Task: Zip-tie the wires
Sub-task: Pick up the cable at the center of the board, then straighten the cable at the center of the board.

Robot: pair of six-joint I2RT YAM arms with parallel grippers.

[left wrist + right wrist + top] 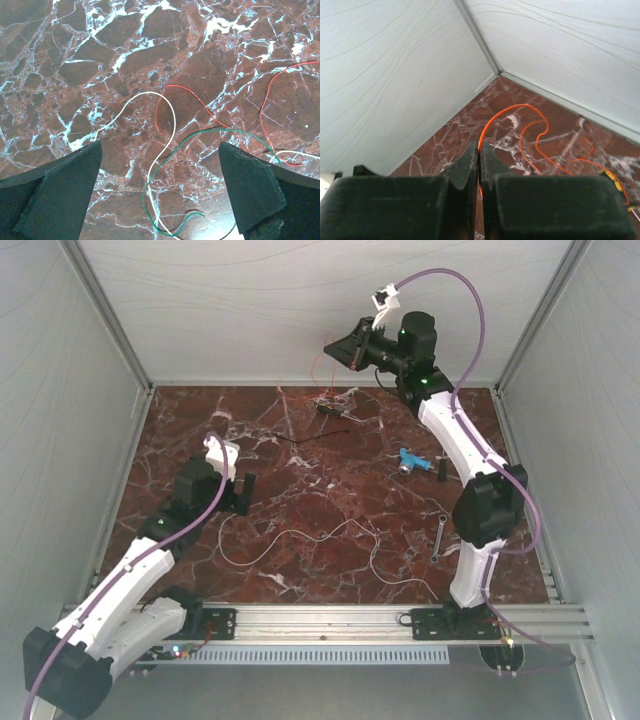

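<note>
Wires (148,93) lie loose just under the wide-apart left hand (159,165); beyond it, the right hand (479,150) is clamped on one orange strand (520,105).

Nope, nothing readable in any of these views: no lettering, labels, brand marks or numbers that I can make out.
</note>
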